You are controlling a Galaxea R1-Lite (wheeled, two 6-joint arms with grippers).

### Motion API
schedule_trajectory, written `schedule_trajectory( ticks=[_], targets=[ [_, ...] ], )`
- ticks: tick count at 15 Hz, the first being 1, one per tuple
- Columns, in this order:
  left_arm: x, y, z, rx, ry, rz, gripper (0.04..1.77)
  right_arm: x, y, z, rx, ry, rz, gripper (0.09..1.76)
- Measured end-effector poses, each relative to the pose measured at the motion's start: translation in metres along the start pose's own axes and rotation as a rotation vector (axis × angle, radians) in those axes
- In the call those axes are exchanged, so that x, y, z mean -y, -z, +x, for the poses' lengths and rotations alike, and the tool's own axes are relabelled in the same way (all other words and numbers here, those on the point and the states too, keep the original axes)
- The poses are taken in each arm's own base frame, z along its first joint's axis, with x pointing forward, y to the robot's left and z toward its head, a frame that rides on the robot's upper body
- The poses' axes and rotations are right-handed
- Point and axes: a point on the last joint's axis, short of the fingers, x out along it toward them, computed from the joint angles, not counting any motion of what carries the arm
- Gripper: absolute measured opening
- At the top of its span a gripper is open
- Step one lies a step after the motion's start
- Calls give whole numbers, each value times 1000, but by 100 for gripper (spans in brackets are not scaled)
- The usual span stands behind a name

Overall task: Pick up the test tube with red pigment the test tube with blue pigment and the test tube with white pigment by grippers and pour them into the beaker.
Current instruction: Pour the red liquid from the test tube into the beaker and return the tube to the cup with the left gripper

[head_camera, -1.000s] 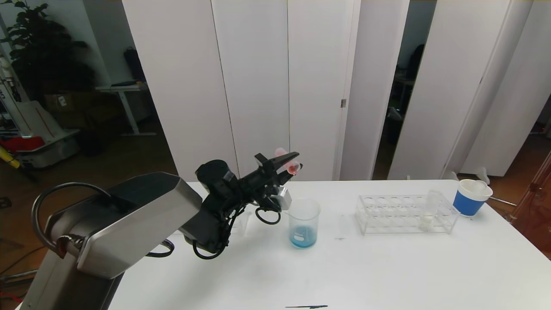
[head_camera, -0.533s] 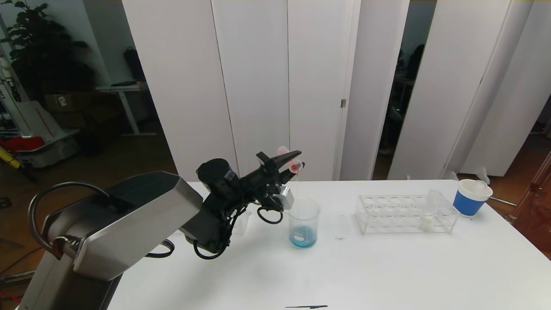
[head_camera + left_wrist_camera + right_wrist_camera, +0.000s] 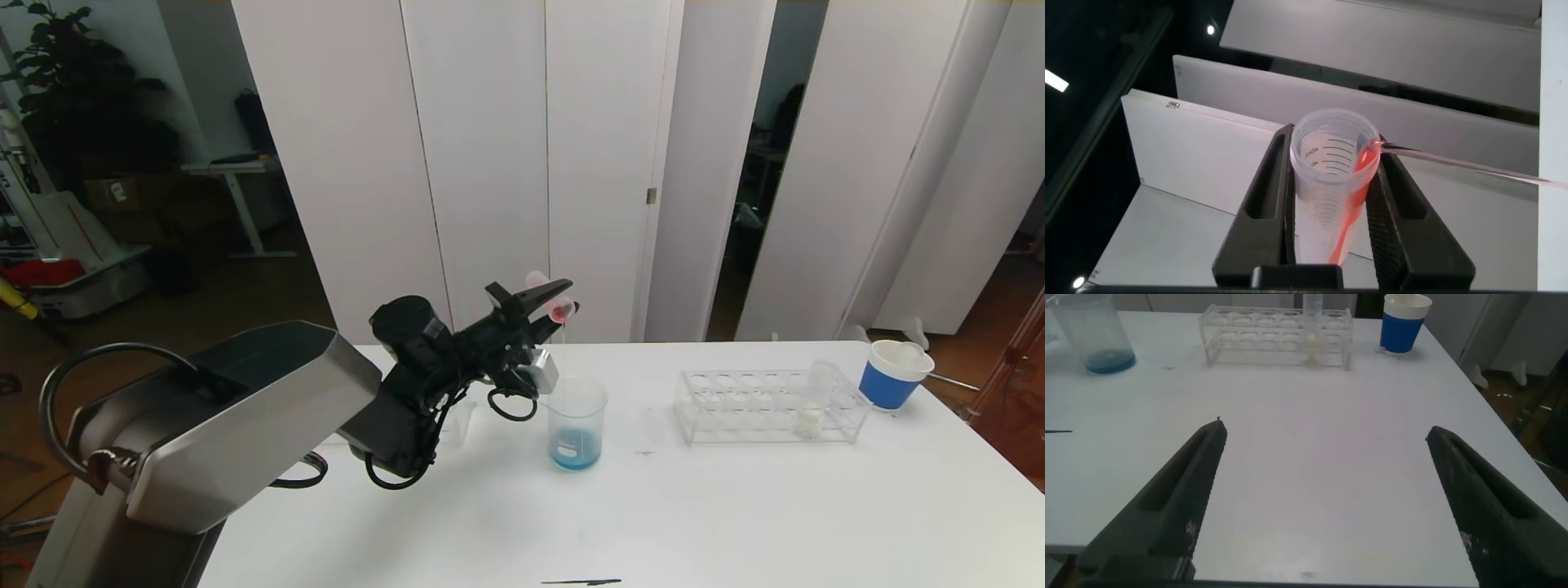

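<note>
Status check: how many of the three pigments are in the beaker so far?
Blue looks done: the clear glass beaker holds blue liquid. Red is in hand: the left gripper has its jaws shut on a tilted clear tube of red liquid, with a thin red stream leaving its lip. White is left: the clear tube of white pigment stands in the transparent rack. The right gripper is open and empty.

No legible text, brand or number is showing anywhere. The tube [image 3: 1333, 192] with red pigment is bearing printed scale marks with tiny characters beside them, too small to read. The beaker [image 3: 576, 425] is carrying a white printed patch, likewise unreadable.
</note>
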Motion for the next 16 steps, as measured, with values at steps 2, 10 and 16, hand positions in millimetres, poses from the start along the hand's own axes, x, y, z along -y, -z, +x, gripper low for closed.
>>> schedule_trajectory(
  ticks=[2,10,16],
  targets=[
    [-1,-1,0,1,-1,5,58,0,0,0,0,0,0,175],
    [-2,-1,1,1,-5,23,58,0,0,0,0,0,0,175],
    [-2,-1,1,-2,-4,59,58,0,0,0,0,0,0,175]
  ],
)
